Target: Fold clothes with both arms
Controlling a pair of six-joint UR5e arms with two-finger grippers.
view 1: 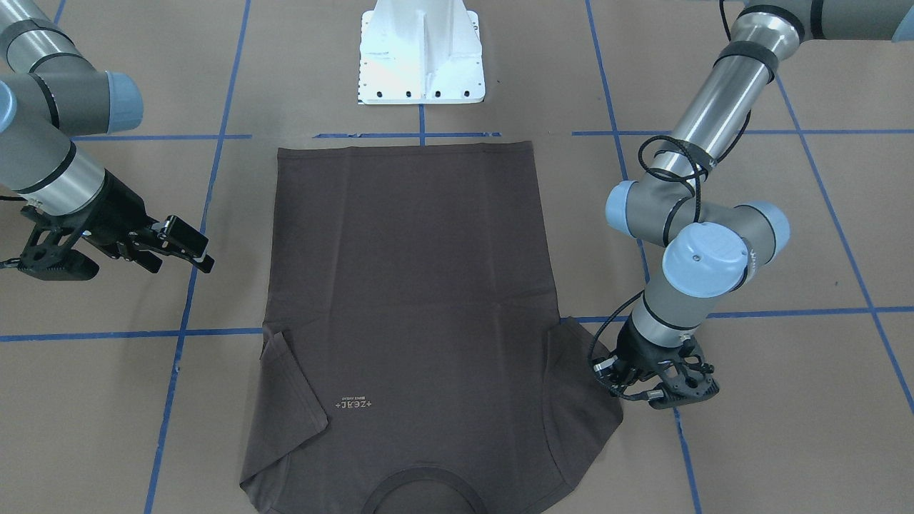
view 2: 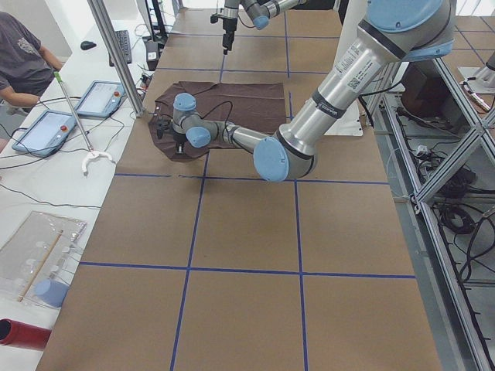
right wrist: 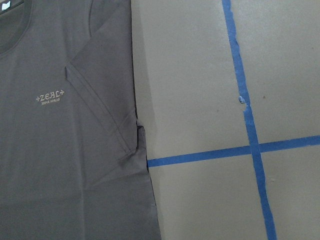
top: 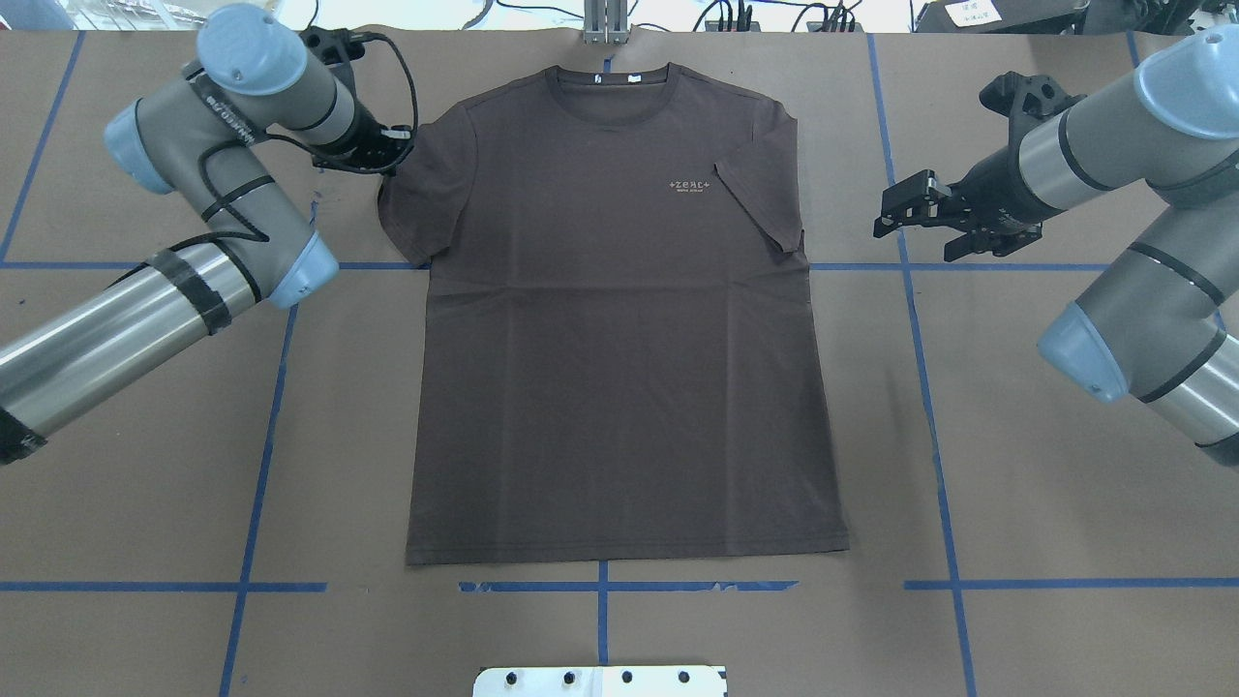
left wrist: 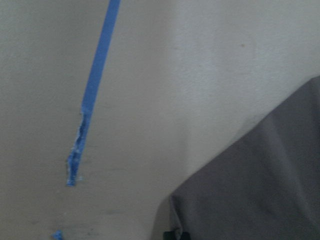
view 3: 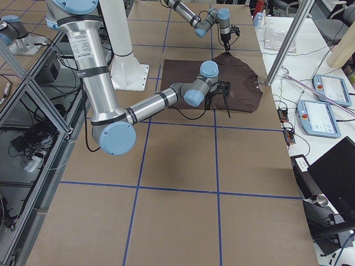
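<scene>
- You've got the dark brown-grey short-sleeved T-shirt (top: 619, 339) lying flat, front up, mid brown paper-covered surface (top: 1016, 503). Its ribbed round collar (top: 608, 114) is at the far edge and its hem is nearest the white metal pedestal base (view 1: 421, 53).
- The pale "+ZEAL+" chest print (top: 691, 184) faces up.
- The left gripper (view 1: 613, 378) points down at the outer edge of the sleeve on your robot's left, right at the cloth. Its jaws are pinched on fabric.
- The right gripper (top: 886, 215) has its jaws apart and holds nothing. It hovers beside the other sleeve, clear of the shirt.
- That right-side sleeve lies folded in against the body.
- Blue tape lines (top: 920, 339) grid the surface.
</scene>
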